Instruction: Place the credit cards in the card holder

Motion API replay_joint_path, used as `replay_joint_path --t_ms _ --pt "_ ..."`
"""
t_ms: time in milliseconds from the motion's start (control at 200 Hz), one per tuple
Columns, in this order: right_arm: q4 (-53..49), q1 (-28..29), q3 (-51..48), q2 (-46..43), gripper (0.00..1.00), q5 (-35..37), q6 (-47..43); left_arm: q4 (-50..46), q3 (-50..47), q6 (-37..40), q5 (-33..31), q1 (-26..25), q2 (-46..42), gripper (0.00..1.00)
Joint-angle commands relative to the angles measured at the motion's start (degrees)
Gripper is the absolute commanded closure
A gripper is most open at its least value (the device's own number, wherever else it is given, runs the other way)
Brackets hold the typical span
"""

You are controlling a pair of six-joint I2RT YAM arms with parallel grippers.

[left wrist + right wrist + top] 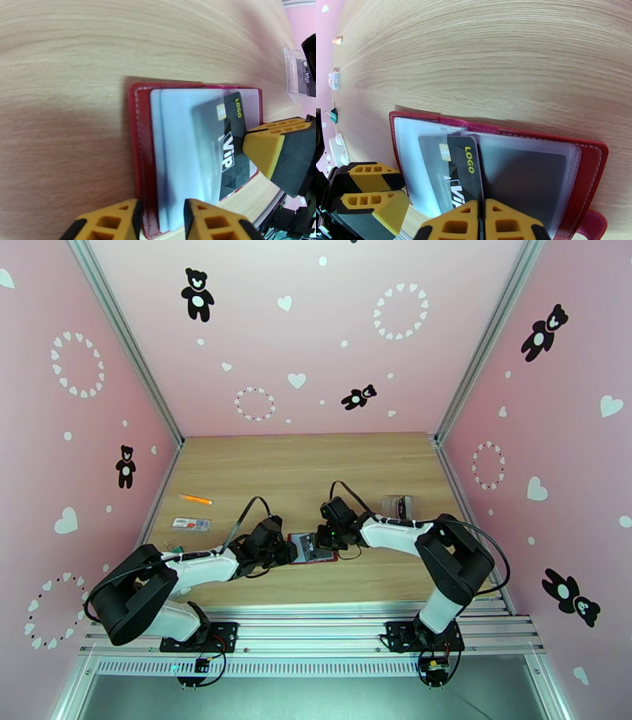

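The glossy black VIP credit card (462, 173) with the yellow-green "LOGO" lettering lies slantwise over the open dark-red leather-like card holder (588, 165). Its left part sits under one of the grey transparent sleeves (430, 165) and its right edge sticks out to the right. My right gripper (482, 215) is clenched on that right edge, the jaws meeting with only the thin card between them. I hold it by the edge so that the rest of it is free to slide into the pocket.

The holder lies spread flat on the light wooden table (316, 469), between my two arms and close to the near edge. My left gripper (160, 221) stands over the opposite side of the cover with its jaws apart, grasping nothing. I judge it is there to pin the holder so that it does not skate away from the push, but I cannot tell whether the tips press down.

I take the card to be partly in; the slant needs straightening before it goes deeper.

Off to the right, well apart, a clear plastic case (396, 506) holds what looks like another dark card.
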Motion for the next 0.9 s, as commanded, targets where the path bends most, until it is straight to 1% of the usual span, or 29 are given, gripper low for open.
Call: replay_joint_path --t_ms 0,90,630,896 --pt "-2.7 1.0 0.8 1.7 0.97 1.0 0.7 -0.7 -0.2 1.2 -0.9 0.5 1.3 0.65" --pt "-3.2 1.0 0.7 1.3 1.00 2.1 1.0 -0.7 -0.3 1.1 -0.9 0.6 1.2 0.65" --pt "-0.6 0.4 -4.1 -4.2 1.00 5.3 4.1 0.6 -1.6 0.1 -0.8 0.5 0.7 0.65" --pt "4.9 0.4 -6.2 -2.6 1.00 2.7 7.3 1.0 -1.9 0.0 -0.5 0.5 0.8 0.65"
